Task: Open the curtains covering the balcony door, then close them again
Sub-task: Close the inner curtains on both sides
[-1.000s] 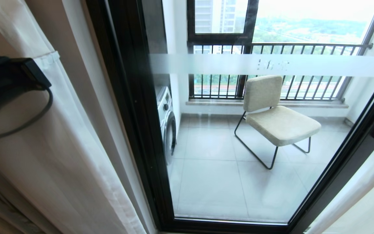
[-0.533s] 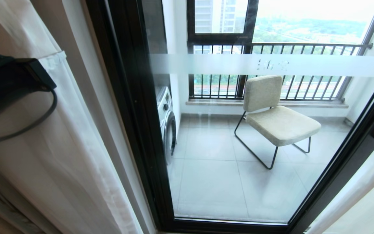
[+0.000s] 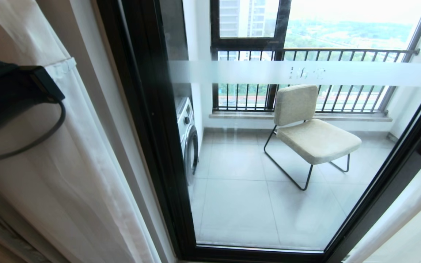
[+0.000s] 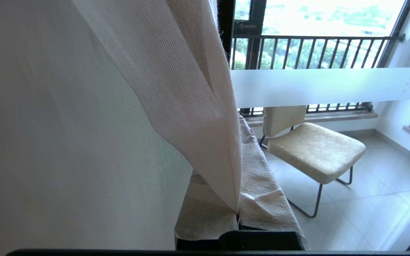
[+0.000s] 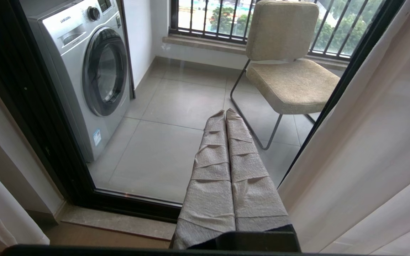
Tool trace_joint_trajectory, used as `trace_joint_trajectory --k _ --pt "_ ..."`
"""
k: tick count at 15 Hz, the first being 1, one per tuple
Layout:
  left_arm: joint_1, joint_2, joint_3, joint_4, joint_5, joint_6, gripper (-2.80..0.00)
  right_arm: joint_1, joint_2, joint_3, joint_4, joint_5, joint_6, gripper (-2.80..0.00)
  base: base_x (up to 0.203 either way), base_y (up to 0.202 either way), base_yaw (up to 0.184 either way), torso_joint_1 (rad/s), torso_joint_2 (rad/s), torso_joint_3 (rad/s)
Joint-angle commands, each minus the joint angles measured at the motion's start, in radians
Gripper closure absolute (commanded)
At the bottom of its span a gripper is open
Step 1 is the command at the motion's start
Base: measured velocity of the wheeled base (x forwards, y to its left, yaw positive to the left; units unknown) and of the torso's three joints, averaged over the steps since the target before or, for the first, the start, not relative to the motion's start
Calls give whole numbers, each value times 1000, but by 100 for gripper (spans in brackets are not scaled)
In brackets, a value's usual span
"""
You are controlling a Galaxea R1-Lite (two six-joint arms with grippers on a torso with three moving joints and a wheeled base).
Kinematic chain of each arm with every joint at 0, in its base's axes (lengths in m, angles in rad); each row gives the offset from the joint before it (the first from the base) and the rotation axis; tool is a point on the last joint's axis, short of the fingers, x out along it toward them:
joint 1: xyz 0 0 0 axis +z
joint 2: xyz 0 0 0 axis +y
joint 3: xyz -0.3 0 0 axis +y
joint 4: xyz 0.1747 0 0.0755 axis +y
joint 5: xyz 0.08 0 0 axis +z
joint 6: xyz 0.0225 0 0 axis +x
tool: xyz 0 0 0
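The balcony door [image 3: 148, 128] stands uncovered, its glass crossed by a frosted white band [image 3: 232, 71]. The curtains hang gathered at its left, white sheer [image 3: 68, 164] in front. My left arm's black housing [image 3: 13, 87] sits against them at the far left. In the left wrist view my left gripper [image 4: 236, 124] is shut on the edge of the beige woven drape [image 4: 176, 89], with sheer [image 4: 48, 142] beside it. More curtain [image 5: 368, 142] hangs right of the door. My right gripper [image 5: 226, 112] is shut on nothing, low before the glass.
Behind the glass are a silver washing machine [image 3: 188, 135] at the left, a beige chair on black legs [image 3: 313, 135] in the middle, and a black-railed window [image 3: 305, 54] at the back. The door's black sill [image 5: 119, 202] runs along the floor.
My left arm and the curtain edge it holds have shifted a little to the right, toward the door. The right arm is still.
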Motion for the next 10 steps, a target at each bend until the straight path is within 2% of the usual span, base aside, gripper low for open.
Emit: trace_joint_trajectory --k 1,6,10 --pt "1 -1 2 -5 -2 -1 0 1 1 0 0 0 -1 0 0 0 0 0 0 0" --pt "0 -16 52 -8 -5 -1 0 0 1 0 0 0 0 0 1 -15 2 0 0 1" --pt "2 -16 53 -8 -5 -1 0 0 1 0 0 1 0 0 1 -171 5 0 5 4"
